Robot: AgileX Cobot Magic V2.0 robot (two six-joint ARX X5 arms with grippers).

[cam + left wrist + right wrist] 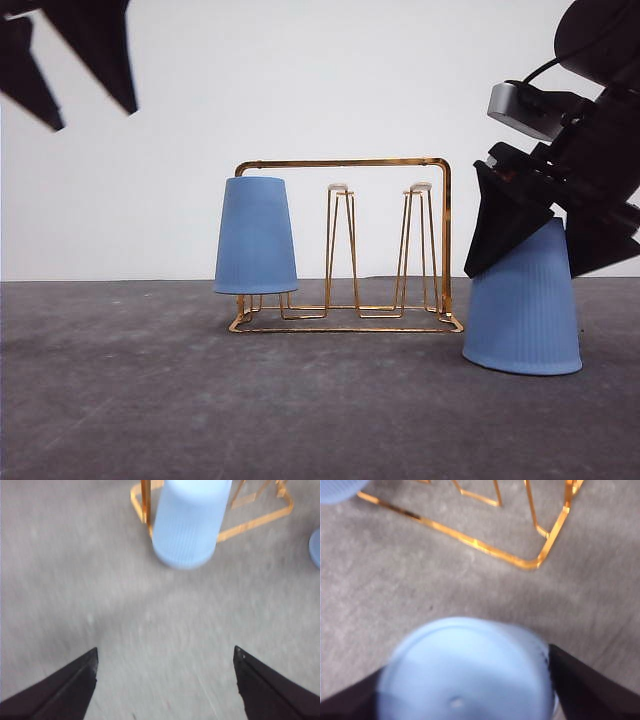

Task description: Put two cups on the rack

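Gripping tilted second cup right of rack, right gripper clamped for lifting | first cup inverted on prong | left gripper spread, empty

Grey matte table — gold wire rack standing on it, tilted blue cup beside.

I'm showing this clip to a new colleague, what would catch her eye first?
Probably the light-blue ribbed plastic cup tilted on the grey table, right of the gold wire rack, with the right gripper closed around its top. Next, the matching cup hanging upside down on the rack's leftmost prong.
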